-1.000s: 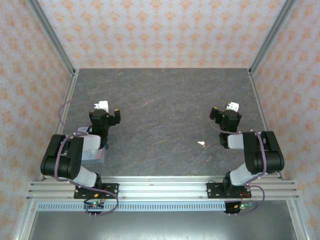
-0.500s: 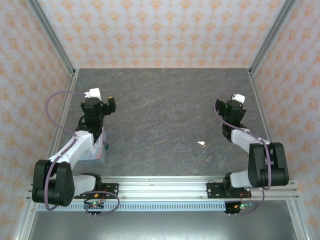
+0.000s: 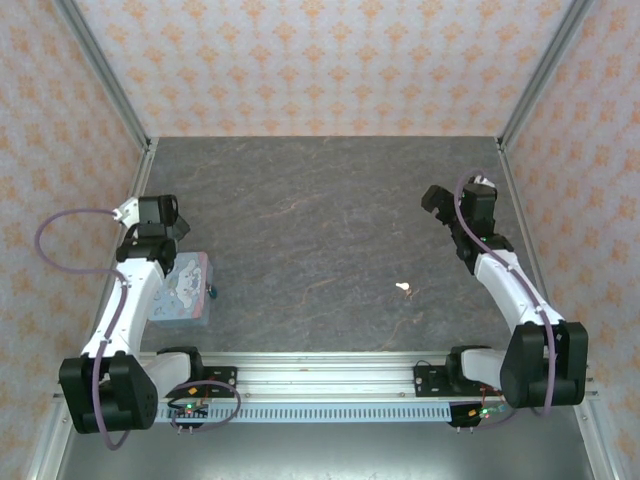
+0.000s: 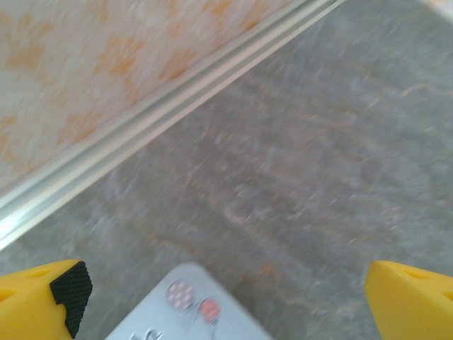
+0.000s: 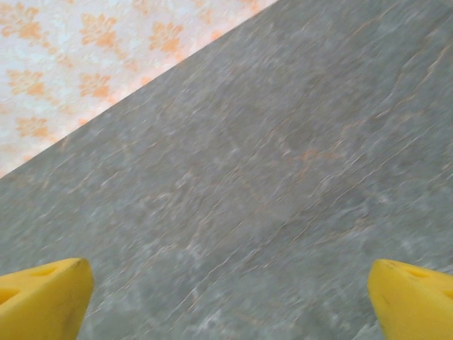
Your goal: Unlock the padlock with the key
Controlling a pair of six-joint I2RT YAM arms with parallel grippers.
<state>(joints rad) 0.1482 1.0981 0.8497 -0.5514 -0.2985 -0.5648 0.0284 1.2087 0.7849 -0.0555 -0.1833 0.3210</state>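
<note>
At worktop (image 3: 320,220) sides, both arms swung outward since last frame. Left claw (image 4: 225,294) and right claw (image 5: 230,297) spread apart. Tin (image 3: 185,288) now uncovered, key (image 3: 403,288) unmoved.

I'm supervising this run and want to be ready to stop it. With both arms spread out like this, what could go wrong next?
1. The tiny pale key lies flat on the grey stone-patterned table; the open right gripper may nudge it rather than pinch it.
2. The tiny dark padlock sits beside the pastel blue tin; the open left gripper could bump the tin and shift it.
</note>
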